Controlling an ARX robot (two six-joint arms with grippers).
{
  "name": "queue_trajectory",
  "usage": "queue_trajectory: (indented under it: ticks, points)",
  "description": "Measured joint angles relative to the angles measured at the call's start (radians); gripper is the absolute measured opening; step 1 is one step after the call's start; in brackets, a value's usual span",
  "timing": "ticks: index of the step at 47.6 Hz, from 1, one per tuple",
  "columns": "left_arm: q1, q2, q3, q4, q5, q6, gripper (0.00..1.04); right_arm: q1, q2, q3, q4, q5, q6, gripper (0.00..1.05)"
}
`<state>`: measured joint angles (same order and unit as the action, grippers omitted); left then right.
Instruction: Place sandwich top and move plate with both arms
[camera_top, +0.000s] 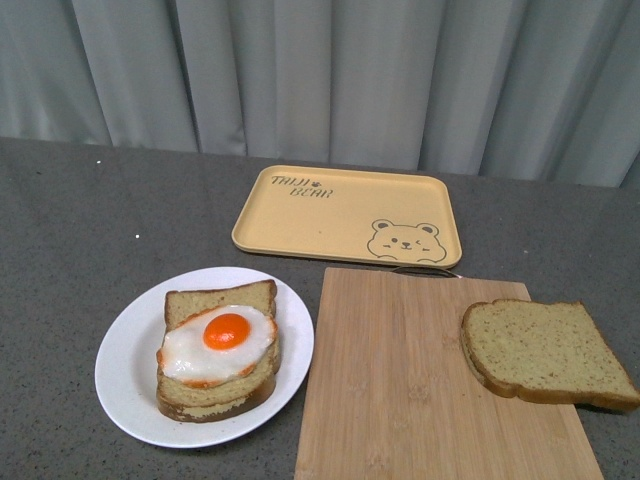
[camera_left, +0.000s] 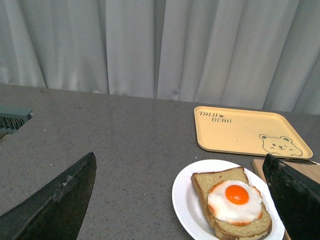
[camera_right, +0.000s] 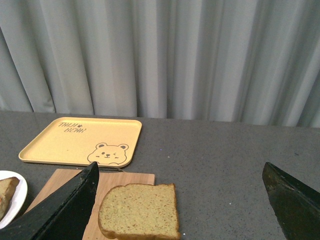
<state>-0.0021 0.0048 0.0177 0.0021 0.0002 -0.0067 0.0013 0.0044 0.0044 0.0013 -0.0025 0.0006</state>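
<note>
From where I stand, the left hand hangs above the grey speckled table, its two black pointed fingers spread wide with nothing between them. The round plain white plate, carrying stacked bread slices topped with a fried egg, sits ahead of it and lower. The right hand is held the same way, splayed and empty, and the large speckled wholegrain sandwich top lies flat on the pale wooden board just ahead of it, with the rectangular yellow bear tray farther on.
</note>
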Motion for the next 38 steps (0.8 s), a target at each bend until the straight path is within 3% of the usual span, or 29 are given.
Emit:
queue_trajectory:
  ticks: [38]
  points:
    - [0.000,0.000,0.000,0.000,0.000,0.000,0.98,0.000,0.000,0.000,0.000,0.000,0.000,0.95]
